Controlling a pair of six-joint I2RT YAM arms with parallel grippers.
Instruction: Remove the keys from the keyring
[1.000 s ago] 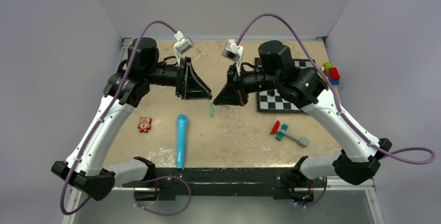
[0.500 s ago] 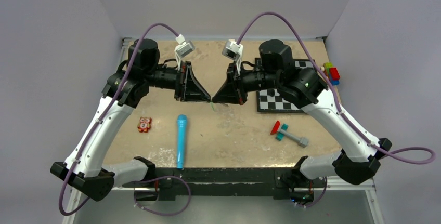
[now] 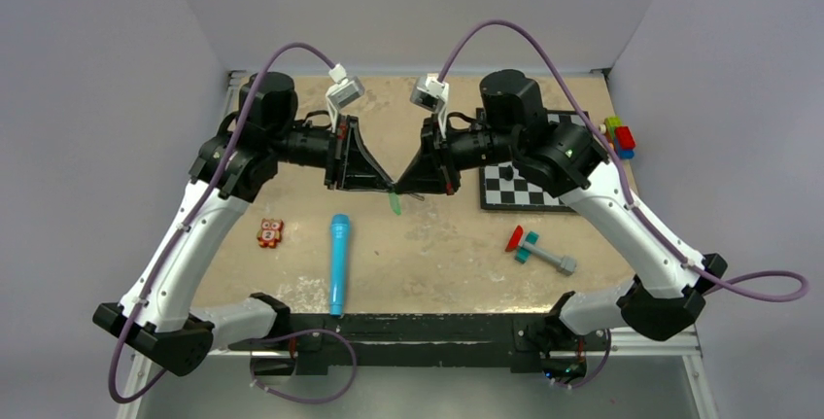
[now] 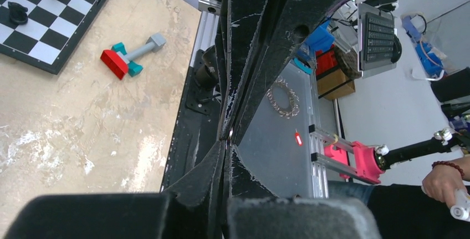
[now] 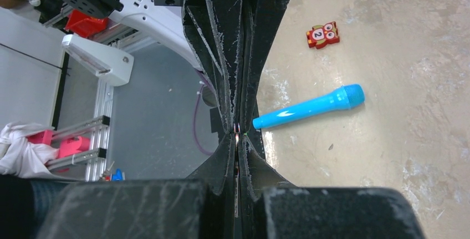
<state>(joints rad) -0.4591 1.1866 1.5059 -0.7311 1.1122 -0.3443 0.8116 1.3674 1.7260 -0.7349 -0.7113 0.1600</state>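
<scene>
My left gripper (image 3: 392,186) and right gripper (image 3: 399,187) meet tip to tip above the table's middle. Both are shut. In the left wrist view a small glint of the metal keyring (image 4: 230,134) shows at the closed tips of the left gripper (image 4: 228,141). In the right wrist view the right gripper (image 5: 236,139) pinches a thin metal key (image 5: 236,164) seen edge-on, with the keyring (image 5: 236,128) at its tip. A green key (image 3: 395,204) hangs just below the joined tips. Most of the ring is hidden by the fingers.
A blue toy microphone (image 3: 338,261) lies on the table at near centre-left and an owl tile (image 3: 269,233) lies left of it. A chessboard (image 3: 525,184) lies to the right, a red and grey toy (image 3: 537,249) near it, and coloured bricks (image 3: 618,136) at the far right.
The two grippers have closed the small gap between their tips and now touch. The green key went almost out of sight between the tips, then hangs below them again.
</scene>
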